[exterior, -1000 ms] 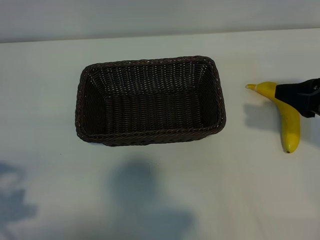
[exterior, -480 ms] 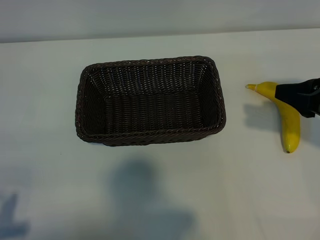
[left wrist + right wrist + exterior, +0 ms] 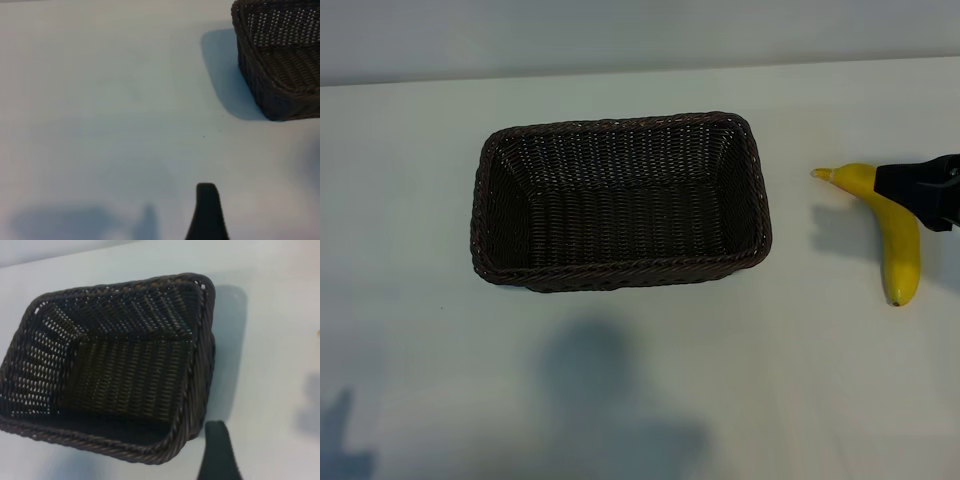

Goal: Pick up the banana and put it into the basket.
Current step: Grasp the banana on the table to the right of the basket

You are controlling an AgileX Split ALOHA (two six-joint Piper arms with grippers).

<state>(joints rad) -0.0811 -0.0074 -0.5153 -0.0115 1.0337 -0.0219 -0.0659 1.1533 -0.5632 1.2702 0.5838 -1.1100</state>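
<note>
The banana point(image 3: 898, 240) is lying on the white table point(image 3: 410, 180), well to the right of the basket point(image 3: 620, 272) and outside it. The right gripper point(image 3: 918, 193) is crossing over its upper part from the right edge, jaws standing apart; whether they touch it cannot be told. The left gripper point(image 3: 208, 212), jaws also apart, is hanging away from the basket, out of the exterior view.

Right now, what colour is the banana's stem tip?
Pale orange-yellow on the banana, whose body is bright yellow; the exterior view shows it best.
</note>
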